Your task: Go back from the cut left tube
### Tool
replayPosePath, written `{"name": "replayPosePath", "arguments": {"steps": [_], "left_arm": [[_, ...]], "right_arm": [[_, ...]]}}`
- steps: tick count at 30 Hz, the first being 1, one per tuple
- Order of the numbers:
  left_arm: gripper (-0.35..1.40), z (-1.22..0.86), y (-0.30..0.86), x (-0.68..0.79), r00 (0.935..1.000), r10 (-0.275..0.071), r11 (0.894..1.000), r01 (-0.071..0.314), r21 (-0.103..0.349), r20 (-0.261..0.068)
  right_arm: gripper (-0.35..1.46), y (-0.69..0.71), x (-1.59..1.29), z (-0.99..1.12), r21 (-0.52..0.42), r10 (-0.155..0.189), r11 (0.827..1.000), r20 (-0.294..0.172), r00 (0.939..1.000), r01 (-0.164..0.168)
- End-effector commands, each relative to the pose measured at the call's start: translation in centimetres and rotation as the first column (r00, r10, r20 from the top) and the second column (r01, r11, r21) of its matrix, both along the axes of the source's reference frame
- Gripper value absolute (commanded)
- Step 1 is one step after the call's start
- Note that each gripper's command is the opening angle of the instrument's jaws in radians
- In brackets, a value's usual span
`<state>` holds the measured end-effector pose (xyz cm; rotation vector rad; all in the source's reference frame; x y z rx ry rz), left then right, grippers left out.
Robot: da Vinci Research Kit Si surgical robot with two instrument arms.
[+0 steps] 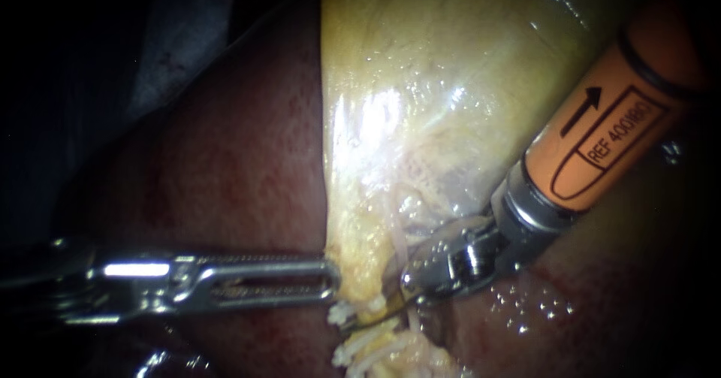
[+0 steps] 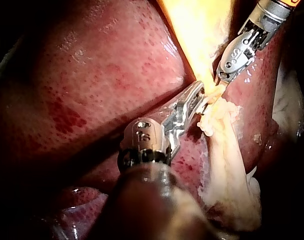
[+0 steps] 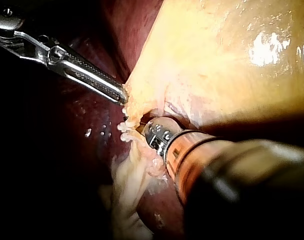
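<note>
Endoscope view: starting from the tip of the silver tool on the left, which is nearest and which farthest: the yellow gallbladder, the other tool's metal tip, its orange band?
1. gallbladder: its lower edge sits in the left instrument jaws.
2. right instrument: its metal tip, just across to the right.
3. orange band: up that shaft, upper right.

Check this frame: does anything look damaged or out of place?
Only the ragged whitish tissue at the gallbladder tip, between the left instrument and right instrument: its ends look frayed. Nothing else stands out.
</note>
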<state>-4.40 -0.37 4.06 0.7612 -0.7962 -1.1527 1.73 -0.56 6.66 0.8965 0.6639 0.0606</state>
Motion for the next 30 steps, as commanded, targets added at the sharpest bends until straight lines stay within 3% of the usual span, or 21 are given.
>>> {"name": "replayPosePath", "arguments": {"steps": [1, 12, 13, 17, 23, 30], "left_arm": [[-0.35, 0.0, 0.0, 0.0, 1.0, 0.0, 1.0, 0.0, 0.0, 0.0], [-0.35, 0.0, 0.0, 0.0, 1.0, 0.0, 1.0, 0.0, 0.0, 0.0], [-0.35, 0.0, 0.0, 0.0, 1.0, 0.0, 1.0, 0.0, 0.0, 0.0], [-0.35, 0.0, 0.0, 0.0, 1.0, 0.0, 1.0, 0.0, 0.0, 0.0], [-0.35, 0.0, 0.0, 0.0, 1.0, 0.0, 1.0, 0.0, 0.0, 0.0], [-0.35, 0.0, 0.0, 0.0, 1.0, 0.0, 1.0, 0.0, 0.0, 0.0]], "right_arm": [[-0.35, 0.0, 0.0, 0.0, 0.0, 0.0, 1.0, 0.0, 1.0, 0.0], [-0.35, 0.0, 0.01, -0.01, -0.013, 0.012, 1.0, 0.002, 0.9999, -0.012], [-0.32, 0.0, 0.01, -0.01, -0.017, 0.017, 1.0, 0.002, 0.9999, -0.017], [0.14, 0.01, 0.02, -0.01, -0.032, 0.036, 0.999, 0.001, 0.9994, -0.036], [0.46, 0.03, 0.01, -0.03, -0.039, 0.041, 0.998, -0.003, 0.9991, -0.041], [0.56, 0.02, 0.01, -0.03, -0.042, 0.038, 0.998, -0.007, 0.9992, -0.038]]}}
